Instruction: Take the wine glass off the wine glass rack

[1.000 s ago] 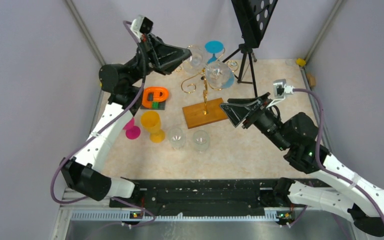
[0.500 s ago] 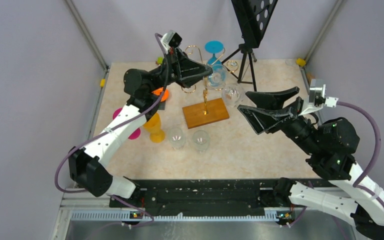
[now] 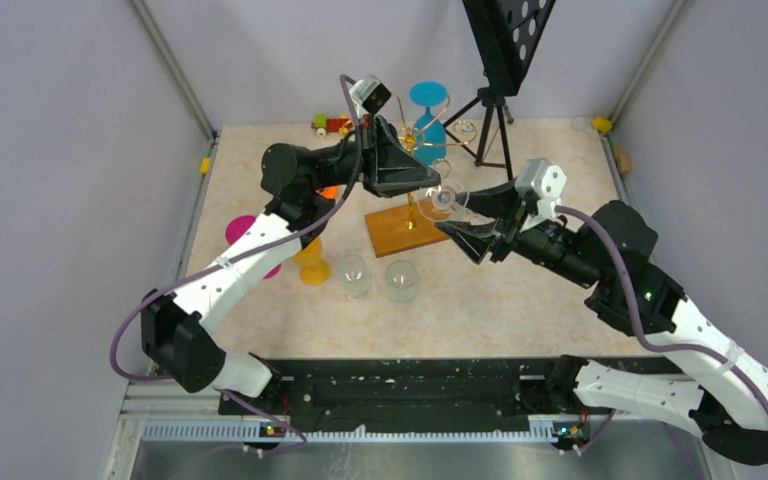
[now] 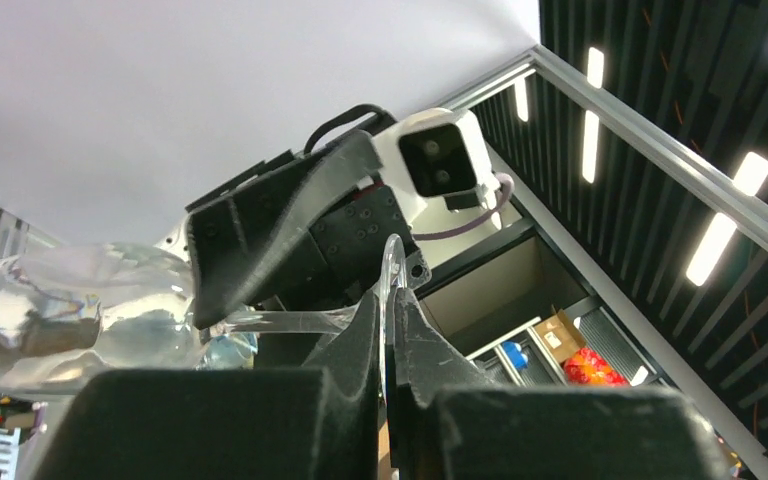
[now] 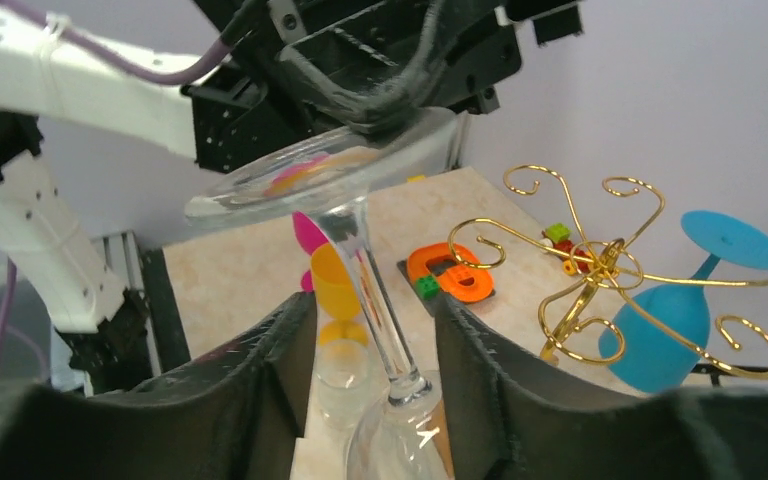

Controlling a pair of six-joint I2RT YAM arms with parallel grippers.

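Observation:
A clear wine glass [image 3: 442, 198] hangs in the air high above the wooden base [image 3: 400, 232] of the gold wine glass rack [image 5: 605, 258]. My left gripper [image 4: 390, 300] is shut on the rim of its round foot [image 5: 325, 172]. The stem [image 5: 372, 290] runs down between the fingers of my right gripper [image 5: 372, 305], which stands open with a gap on each side. The bowl [image 4: 60, 310] hangs below those fingers. A blue wine glass [image 5: 675, 320] still hangs on the rack.
A black tripod stand [image 3: 495, 100] rises behind the rack. In front of the base stand two clear glasses [image 3: 353, 275], with a yellow cup [image 3: 308, 262], a pink glass [image 3: 243, 230] and an orange toy [image 5: 450, 275] to the left. A small toy train [image 3: 332, 124] lies at the back.
My left gripper has carried the clear glass right and nearer, away from the rack's arms. The right gripper swung out, then came in left around the stem.

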